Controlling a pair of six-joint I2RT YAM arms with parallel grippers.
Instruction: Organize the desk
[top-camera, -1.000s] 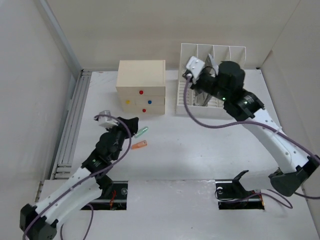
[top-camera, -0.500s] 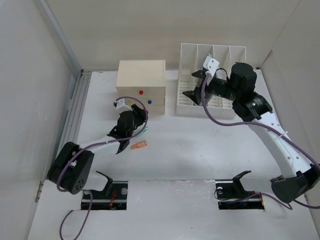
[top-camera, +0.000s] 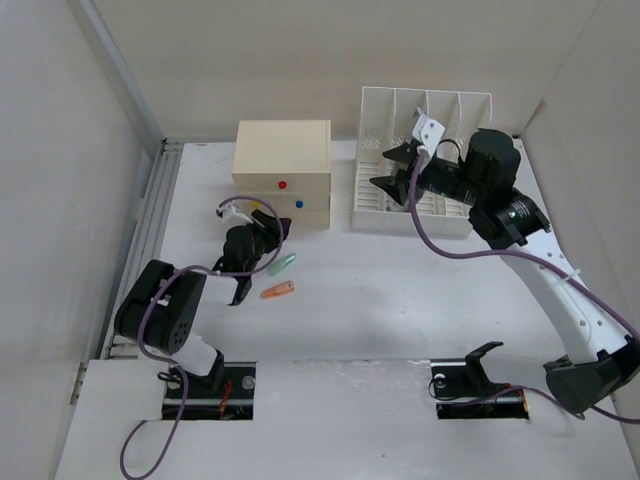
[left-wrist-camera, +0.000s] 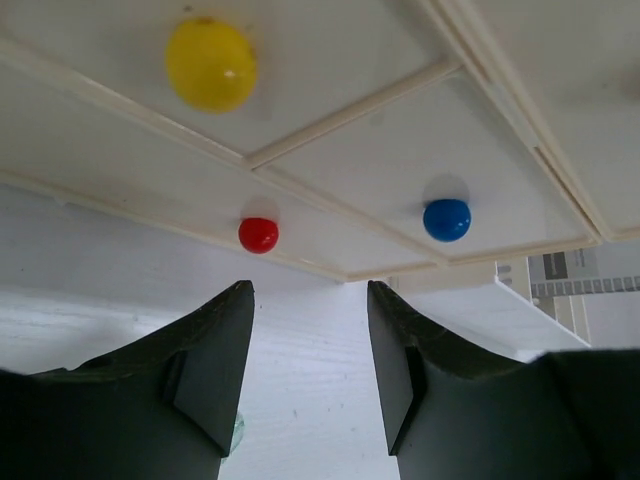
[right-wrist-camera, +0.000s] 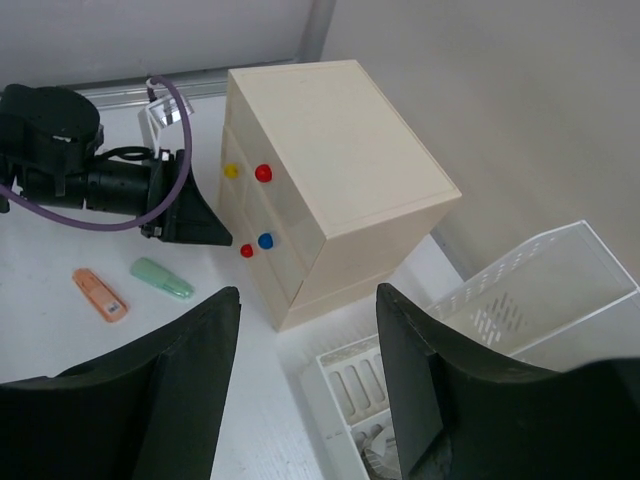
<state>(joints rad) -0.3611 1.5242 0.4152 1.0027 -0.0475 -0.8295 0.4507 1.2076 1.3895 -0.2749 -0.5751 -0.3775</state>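
Observation:
The white desk carries a cream four-drawer box and a white slotted file rack. My left gripper sits low, right in front of the box's drawers. In the left wrist view my left gripper is open and empty, and faces the yellow knob, the red knob and the blue knob. My right gripper hangs open and empty above the rack's left end. A green item and an orange item lie just on the near side of the left gripper.
A ribbed metal rail runs along the desk's left edge and white panels wall it in. The right wrist view shows the box, the left gripper, the green item, the orange item and the rack.
The left arm has stretched forward and brought its gripper low, up to the drawer fronts. The right gripper has stayed above the rack, turned a little and opened.

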